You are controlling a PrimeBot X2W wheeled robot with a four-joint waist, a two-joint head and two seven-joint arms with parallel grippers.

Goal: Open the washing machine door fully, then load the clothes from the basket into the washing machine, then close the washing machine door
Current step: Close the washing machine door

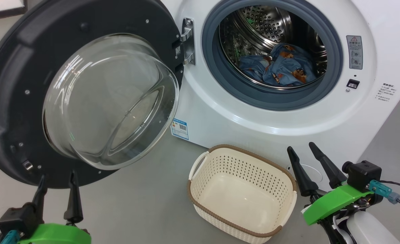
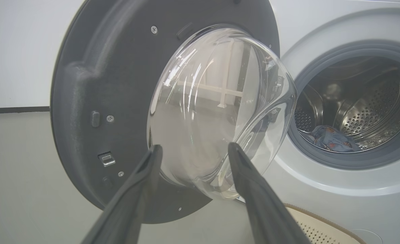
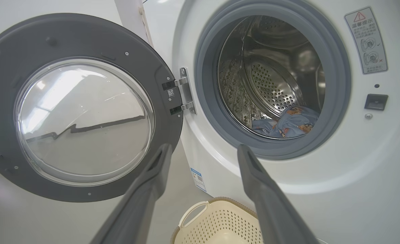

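The washing machine point(image 1: 288, 115) stands with its door point(image 1: 13, 101) swung wide to the left, glass bowl bulging toward me. Blue printed clothes point(image 1: 284, 66) lie inside the steel drum, also seen as clothes point(image 3: 288, 122) and clothes point(image 2: 332, 139). The cream basket point(image 1: 242, 193) sits on the floor below the drum opening, with nothing inside it. My left gripper point(image 1: 59, 179) is open at the lower left, just under the door's rim, holding nothing. My right gripper point(image 1: 303, 149) is open at the lower right, beside the basket's right end, holding nothing.
Grey floor point(image 1: 138, 200) spreads between the door and the basket. A blue-white label point(image 1: 180, 128) is stuck on the machine's lower front. The door hinge point(image 1: 188, 40) sits left of the grey rubber ring point(image 1: 216, 67). A round white flap point(image 1: 313, 173) is low on the machine.
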